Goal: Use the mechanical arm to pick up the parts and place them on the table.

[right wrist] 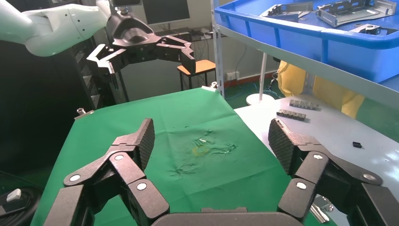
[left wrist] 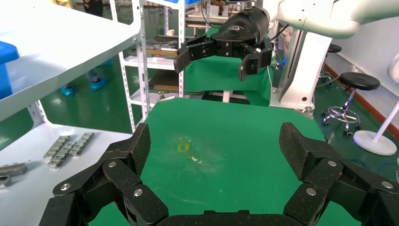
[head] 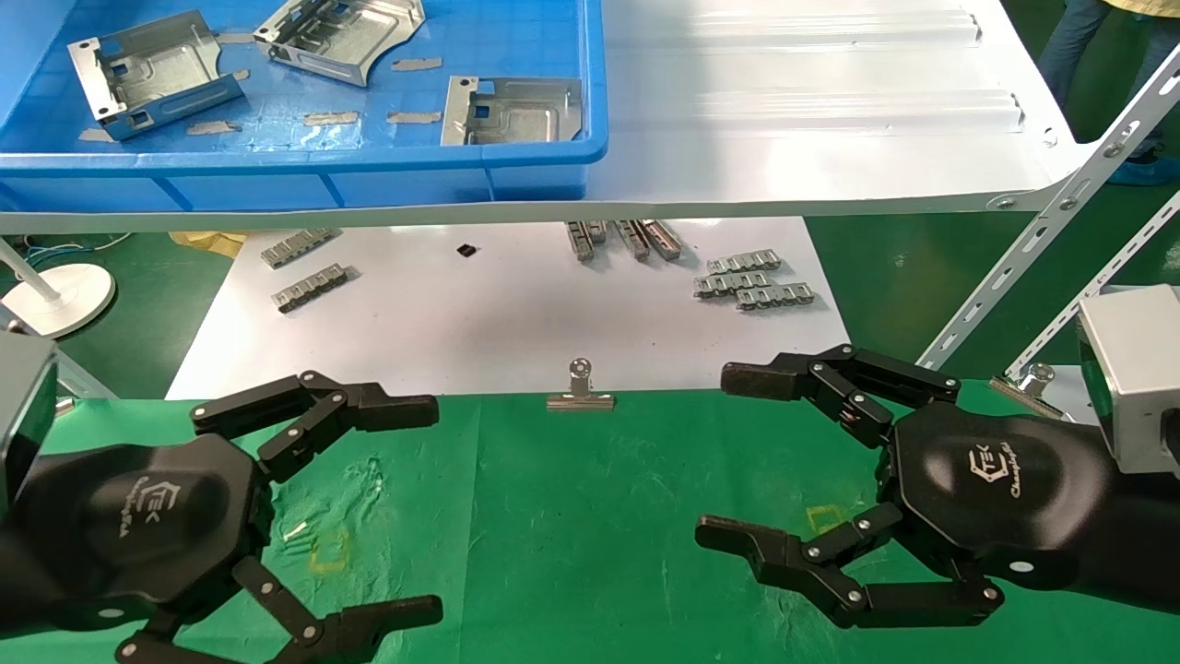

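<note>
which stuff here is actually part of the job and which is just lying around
Part of the job:
- three parts in the blue bin
- green table
- left gripper and right gripper, both open, empty

Just lying about:
- link strips
- binder clip
- white sheet

Both hands hover over green table (head: pixel 590 516), fingers spread: left gripper (head: pixel 406 507) near-left corner, right gripper (head: pixel 728 461) right edge. Three parts (head: pixel 152 74) in blue bin (head: pixel 304 175).

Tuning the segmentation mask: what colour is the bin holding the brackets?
Bright blue bin; the head view shows it best.
</note>
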